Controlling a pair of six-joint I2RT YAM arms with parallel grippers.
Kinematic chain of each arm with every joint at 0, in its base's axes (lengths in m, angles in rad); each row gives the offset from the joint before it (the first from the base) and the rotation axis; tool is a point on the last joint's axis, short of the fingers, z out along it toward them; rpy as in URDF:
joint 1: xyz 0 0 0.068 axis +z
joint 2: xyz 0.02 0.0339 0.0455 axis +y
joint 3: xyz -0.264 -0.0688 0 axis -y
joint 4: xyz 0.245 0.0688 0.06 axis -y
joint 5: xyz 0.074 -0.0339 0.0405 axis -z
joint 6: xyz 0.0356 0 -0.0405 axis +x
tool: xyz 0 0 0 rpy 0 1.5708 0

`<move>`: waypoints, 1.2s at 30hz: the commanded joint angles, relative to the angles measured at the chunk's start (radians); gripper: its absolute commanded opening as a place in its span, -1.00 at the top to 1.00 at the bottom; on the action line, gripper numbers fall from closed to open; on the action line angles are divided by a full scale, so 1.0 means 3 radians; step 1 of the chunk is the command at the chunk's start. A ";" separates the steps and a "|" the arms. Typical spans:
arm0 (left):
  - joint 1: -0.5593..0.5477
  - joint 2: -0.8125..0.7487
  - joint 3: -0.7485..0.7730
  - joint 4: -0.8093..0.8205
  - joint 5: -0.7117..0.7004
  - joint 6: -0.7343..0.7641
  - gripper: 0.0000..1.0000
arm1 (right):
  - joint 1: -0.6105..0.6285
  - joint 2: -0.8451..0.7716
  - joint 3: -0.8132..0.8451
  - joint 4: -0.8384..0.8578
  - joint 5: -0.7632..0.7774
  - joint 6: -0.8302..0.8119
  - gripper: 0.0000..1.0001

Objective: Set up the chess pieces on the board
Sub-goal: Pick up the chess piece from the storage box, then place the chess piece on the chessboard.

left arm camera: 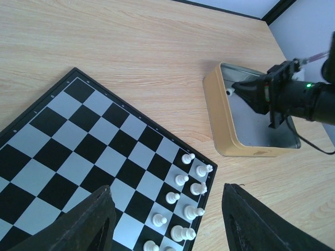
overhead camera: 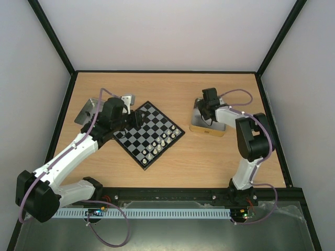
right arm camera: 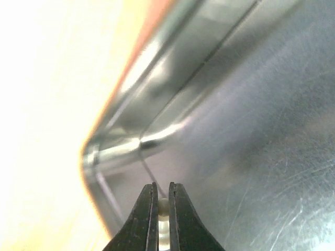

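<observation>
The chessboard (overhead camera: 148,134) lies turned like a diamond on the wooden table. Several cream chess pieces (overhead camera: 162,142) stand in two rows along its lower right edge; they also show in the left wrist view (left arm camera: 187,193). My left gripper (overhead camera: 137,118) hangs open and empty above the board (left arm camera: 78,146). My right gripper (overhead camera: 205,117) is down in the gold-rimmed tin tray (overhead camera: 207,130), near a corner. It is shut on a small cream chess piece (right arm camera: 164,207), pinched between its fingertips (right arm camera: 149,204).
A second metal tray (overhead camera: 87,111) lies at the left behind my left arm. The gold tray's wall (left arm camera: 220,120) sits right of the board. Black frame posts and white walls enclose the table.
</observation>
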 commanded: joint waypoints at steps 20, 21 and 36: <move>0.0092 -0.0007 -0.0502 0.0372 -0.0106 -0.0964 -0.23 | 0.1176 -0.0892 -0.0045 -0.0067 0.0408 -0.1183 0.97; 0.0145 -0.0030 -0.0553 0.0357 -0.0123 -0.1030 -0.23 | 0.1280 -0.0834 0.0021 -0.0084 0.0515 -0.1301 0.97; 0.0691 -0.0296 -0.1100 0.0415 0.0079 -0.1342 -0.23 | 0.2220 0.0243 0.0604 0.0023 0.1339 -0.2821 0.96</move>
